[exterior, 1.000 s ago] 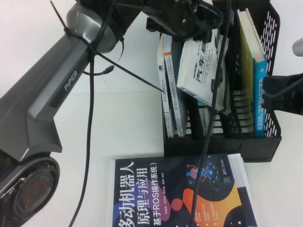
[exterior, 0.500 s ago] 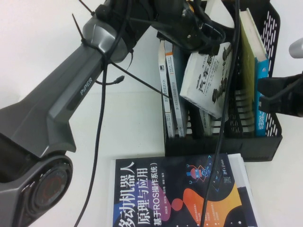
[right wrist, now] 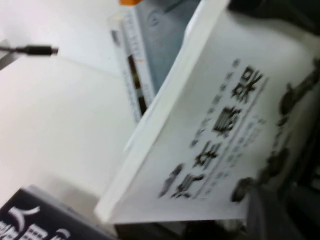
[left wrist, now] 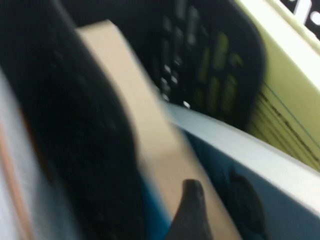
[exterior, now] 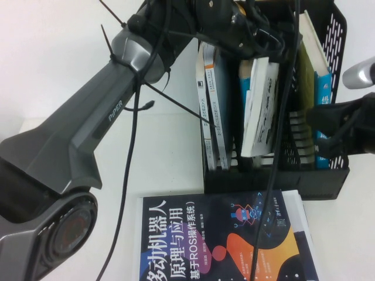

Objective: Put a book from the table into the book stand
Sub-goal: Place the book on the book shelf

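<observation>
Book (exterior: 261, 108) now upright in book stand (exterior: 275, 175), "PiPER" arm

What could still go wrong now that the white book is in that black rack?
The white book stands tilted in the middle compartment of the book stand, so it could slump against the blue book beside it. The left gripper hovers right above it, and its dangling cable might snag the book's top edge on withdrawal. The right gripper sits by the stand's right wall and could nudge it.
</observation>
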You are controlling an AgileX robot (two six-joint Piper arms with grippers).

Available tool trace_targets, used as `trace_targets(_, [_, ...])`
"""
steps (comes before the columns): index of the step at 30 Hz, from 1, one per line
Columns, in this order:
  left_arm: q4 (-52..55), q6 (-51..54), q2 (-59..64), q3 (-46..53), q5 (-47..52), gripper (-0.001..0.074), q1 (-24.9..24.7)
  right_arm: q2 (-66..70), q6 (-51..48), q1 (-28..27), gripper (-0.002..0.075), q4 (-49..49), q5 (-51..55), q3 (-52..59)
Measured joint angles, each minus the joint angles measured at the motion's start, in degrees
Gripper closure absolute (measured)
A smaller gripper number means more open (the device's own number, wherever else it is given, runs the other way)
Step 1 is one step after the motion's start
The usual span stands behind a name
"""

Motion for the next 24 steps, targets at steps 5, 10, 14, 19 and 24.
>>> trace_targets(5, [3.47,0.0,-0.1,0.0,-2.85,0.0254,0.0,0.58,0.0,0.0,0.0442,-1.35,6.12,0.0])
trace_targets(10, [4.16,0.0,-0.47,0.0,-4.59,0.0325,0.23,4.14,-0.54,1.34,0.0286,-1.95,10.33,0.0])
trace_targets(14, [3.05,0.0,-0.69,0.0,-5.43,0.0339,1.84,7.81,-3.84,5.58,0.0261,-2.16,6.9,0.0])
trace_targets(19, [-0.73,0.0,-1.15,0.0,-8.07,0.0342,4.55,12.04,-7.52,11.86,0.0257,-2.16,-4.75,0.0])
trace_targets(24, [-2.63,0.94,-1.27,0.0,-10.05,0.0344,5.17,14.53,-9.17,15.63,0.0256,-1.69,-12.37,-0.43])
